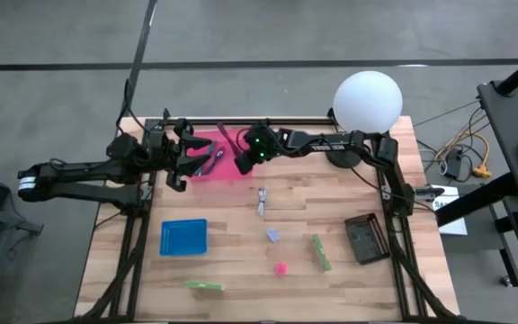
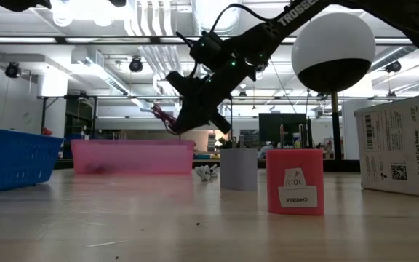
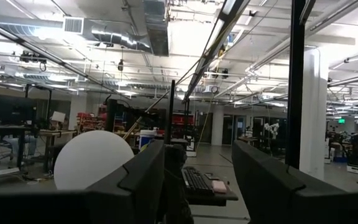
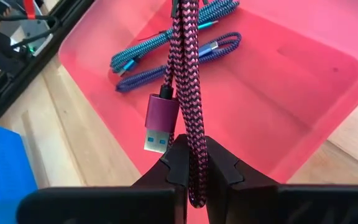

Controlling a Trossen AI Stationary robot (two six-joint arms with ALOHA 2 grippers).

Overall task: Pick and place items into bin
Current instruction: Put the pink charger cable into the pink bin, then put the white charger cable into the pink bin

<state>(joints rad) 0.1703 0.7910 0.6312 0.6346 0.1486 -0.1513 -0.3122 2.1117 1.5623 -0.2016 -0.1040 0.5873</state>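
Right wrist view shows the right pincer (image 4: 190,163) pinching a folded magenta cable (image 4: 188,93) over the pink bin (image 4: 328,81) near the tabletop's far edge. Best lower first, then release, so the loops probably land beside the blue cables (image 4: 166,53).

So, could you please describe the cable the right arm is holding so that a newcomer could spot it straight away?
Start at the pink bin at the table's far edge, left of the white globe lamp. Right above it the right claw is shut on a braided magenta cable, folded double, with a purple USB plug dangling. The two cables lying inside the bin are teal and blue.
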